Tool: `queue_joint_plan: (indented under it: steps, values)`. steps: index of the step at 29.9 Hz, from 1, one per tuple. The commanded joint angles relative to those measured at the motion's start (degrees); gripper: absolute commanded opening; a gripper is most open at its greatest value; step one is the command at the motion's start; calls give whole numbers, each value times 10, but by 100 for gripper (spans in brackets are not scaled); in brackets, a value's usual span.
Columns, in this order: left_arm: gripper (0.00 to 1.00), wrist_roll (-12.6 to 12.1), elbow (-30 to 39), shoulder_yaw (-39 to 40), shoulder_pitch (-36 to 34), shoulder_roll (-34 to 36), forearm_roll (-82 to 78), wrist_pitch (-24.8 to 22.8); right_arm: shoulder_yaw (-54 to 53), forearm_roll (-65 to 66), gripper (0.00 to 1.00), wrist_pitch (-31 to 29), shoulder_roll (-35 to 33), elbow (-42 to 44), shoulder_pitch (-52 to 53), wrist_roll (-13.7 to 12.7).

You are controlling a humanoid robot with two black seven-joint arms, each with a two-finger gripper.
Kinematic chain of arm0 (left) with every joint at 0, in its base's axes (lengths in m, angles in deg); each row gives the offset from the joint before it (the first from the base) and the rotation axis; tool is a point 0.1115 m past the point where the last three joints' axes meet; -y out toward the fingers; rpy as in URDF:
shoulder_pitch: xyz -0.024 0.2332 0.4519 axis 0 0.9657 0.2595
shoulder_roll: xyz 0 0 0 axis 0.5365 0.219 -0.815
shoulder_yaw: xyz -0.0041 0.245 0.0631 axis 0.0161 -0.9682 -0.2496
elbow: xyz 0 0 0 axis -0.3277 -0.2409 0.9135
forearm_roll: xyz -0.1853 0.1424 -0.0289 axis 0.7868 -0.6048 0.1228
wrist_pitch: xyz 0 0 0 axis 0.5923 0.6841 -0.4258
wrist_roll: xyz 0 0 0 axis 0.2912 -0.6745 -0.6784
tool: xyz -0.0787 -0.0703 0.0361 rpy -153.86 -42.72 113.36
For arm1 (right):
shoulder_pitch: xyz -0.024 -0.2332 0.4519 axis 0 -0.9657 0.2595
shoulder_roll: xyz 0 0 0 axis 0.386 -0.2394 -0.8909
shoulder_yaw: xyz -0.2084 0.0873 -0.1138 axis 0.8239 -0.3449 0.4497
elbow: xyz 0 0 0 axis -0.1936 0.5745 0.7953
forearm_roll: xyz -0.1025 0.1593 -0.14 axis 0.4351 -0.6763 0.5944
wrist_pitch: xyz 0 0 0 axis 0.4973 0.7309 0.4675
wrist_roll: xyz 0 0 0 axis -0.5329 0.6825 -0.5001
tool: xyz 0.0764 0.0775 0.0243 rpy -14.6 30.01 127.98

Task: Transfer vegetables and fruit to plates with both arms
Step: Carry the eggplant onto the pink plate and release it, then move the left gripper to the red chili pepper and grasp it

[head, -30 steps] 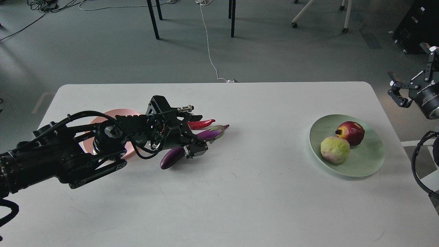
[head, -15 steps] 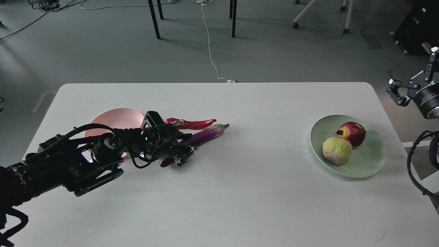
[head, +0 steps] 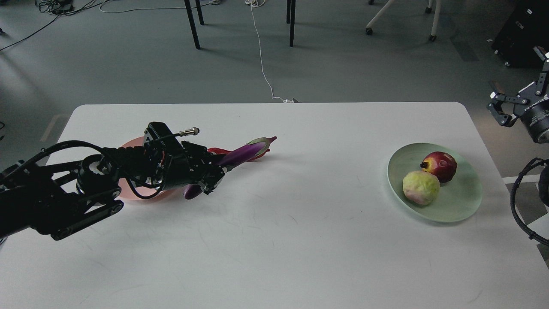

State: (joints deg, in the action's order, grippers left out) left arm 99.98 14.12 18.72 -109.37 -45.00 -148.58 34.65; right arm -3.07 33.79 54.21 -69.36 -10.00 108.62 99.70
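Note:
My left gripper (head: pixel 210 174) is shut on the purple eggplant (head: pixel 244 152) and holds it tilted, cap end raised to the right, lower end poking out below the fingers. The red chili pepper (head: pixel 218 151) lies on the table just behind the eggplant, mostly hidden. The pink plate (head: pixel 133 194) sits under my left arm, largely covered. The mint green plate (head: pixel 459 201) at the right holds the dark red pomegranate (head: pixel 441 165) and the yellow-green bumpy fruit (head: pixel 420 187). My right gripper (head: pixel 499 109) hangs off the table's right edge, its fingers apart and empty.
The white table (head: pixel 274 240) has rounded corners. Beyond its far edge are chair legs (head: pixel 193 23), a white cable (head: pixel 261 60) on the grey floor and a black box (head: pixel 521 34) at the far right.
My left gripper has closed on the eggplant, lifted it and pulled it left toward the pink plate. The right gripper shifted slightly right and up.

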Motion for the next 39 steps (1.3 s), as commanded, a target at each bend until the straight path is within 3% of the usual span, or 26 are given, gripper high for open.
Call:
queue_joint_plan:
  steps: [1,10,11,14,19,26,30,35,39]
  values:
    - [16,5,1,2,0,62,46,-1,-1,0,99,0,1,0,6,-1]
    - [24,1,-130,-16,58,58,51,1,-1,1,99,0,2,-2,6,-1]
    - [28,1,-139,-16,59,51,51,1,-1,1,99,0,1,-2,6,-1]
    - [56,3,-163,-16,63,33,52,1,-1,1,99,0,0,-1,5,-1]
    - [73,6,-167,-15,64,22,54,2,-1,1,99,0,-6,0,5,0]
    - [77,22,-169,-7,55,24,55,1,-1,1,99,0,-6,3,3,0]
    - [76,17,-167,7,-2,10,71,1,-1,1,99,0,-6,4,2,0]
    - [70,11,-171,0,-54,-79,77,7,-2,1,99,0,-12,4,-3,0]
    - [69,7,-207,-4,-52,-161,65,11,-3,1,99,0,-25,4,-5,1]
